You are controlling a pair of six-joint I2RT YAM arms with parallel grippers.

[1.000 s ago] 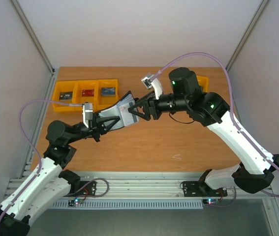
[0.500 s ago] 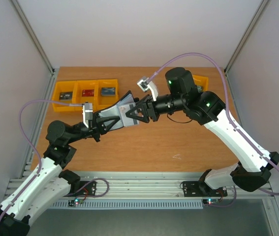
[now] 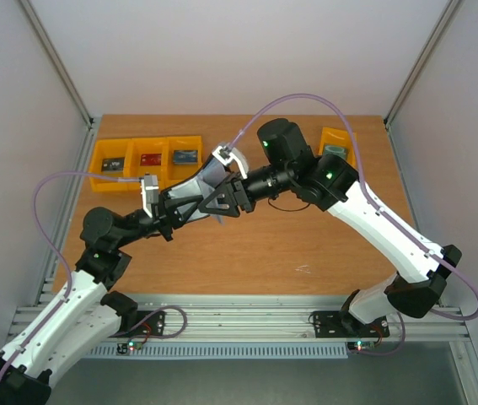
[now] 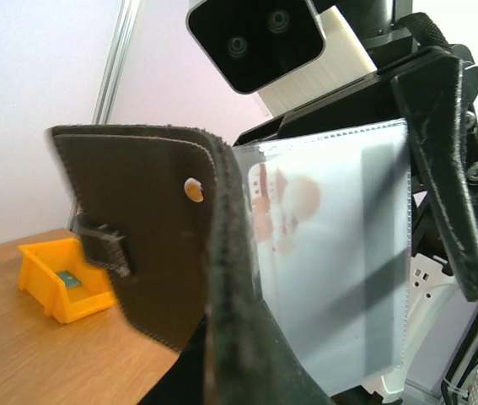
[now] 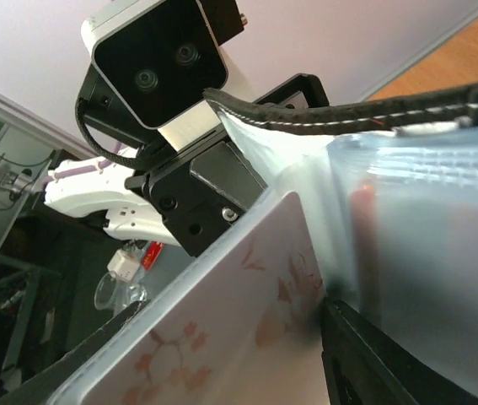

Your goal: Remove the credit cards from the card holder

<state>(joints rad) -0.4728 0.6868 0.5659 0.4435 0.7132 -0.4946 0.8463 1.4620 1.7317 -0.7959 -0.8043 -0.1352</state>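
Note:
My left gripper [image 3: 178, 207] holds the card holder [image 3: 198, 187] up over the table, shut on its black spine [image 4: 230, 337]. The holder hangs open, with a black flap [image 4: 137, 236] on the left and a clear grey-blue sleeve [image 4: 348, 270] on the right. A whitish credit card with reddish marks [image 5: 222, 337] lies inside the sleeve and shows faintly through it [image 4: 276, 198]. My right gripper [image 3: 219, 201] reaches in from the right. Its jaws stand half wide, one finger [image 5: 365, 354] on each side of the sleeve. A red streak [image 5: 361, 202] shows inside the sleeve.
Three joined yellow bins [image 3: 148, 159] with small items sit at the back left of the wooden table [image 3: 306, 245]. Another yellow bin [image 3: 337, 145] stands at the back right, also in the left wrist view [image 4: 61, 283]. Grey walls close the sides and back.
My right arm has swung left toward the card holder, and its fingers now overlap the holder's sleeve. The left arm and the holder have stayed in place.

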